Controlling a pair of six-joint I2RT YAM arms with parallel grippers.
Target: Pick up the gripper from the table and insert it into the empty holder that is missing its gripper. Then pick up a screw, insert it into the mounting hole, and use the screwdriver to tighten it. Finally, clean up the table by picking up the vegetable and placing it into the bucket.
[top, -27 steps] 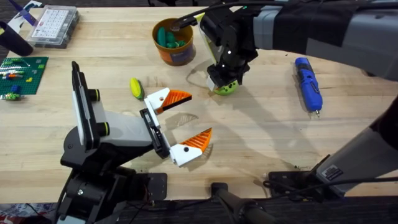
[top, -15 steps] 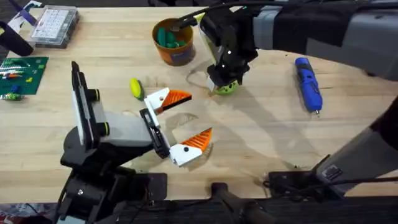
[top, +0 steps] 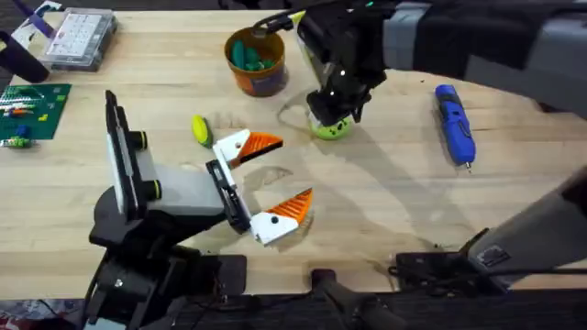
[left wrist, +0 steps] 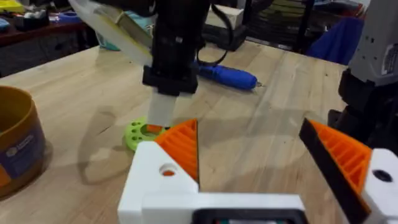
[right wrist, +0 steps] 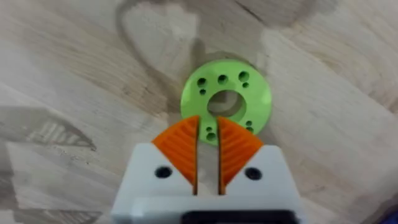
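The lime-green ring (top: 330, 127) lies flat on the table right of the bucket (top: 257, 64). My right gripper (right wrist: 208, 144) points straight down on it, shut, with its orange tips at the ring's near rim (right wrist: 226, 102) beside the central hole. In the left wrist view its white finger meets the ring (left wrist: 144, 131). My left gripper (top: 272, 180) hangs open and empty over the near middle of the table. The yellow-and-green vegetable (top: 200, 129) lies just left of it. The blue screwdriver (top: 454, 123) rests at the right. The holder and screw are out of view.
The orange bucket (left wrist: 17, 149) holds several teal pieces. A clear parts box (top: 78, 37) and a green baseplate (top: 32, 105) sit at the far left. Bare wood stretches between the ring and the screwdriver (left wrist: 227, 74).
The right arm has barely moved while staying on the green ring. The left arm has not moved.
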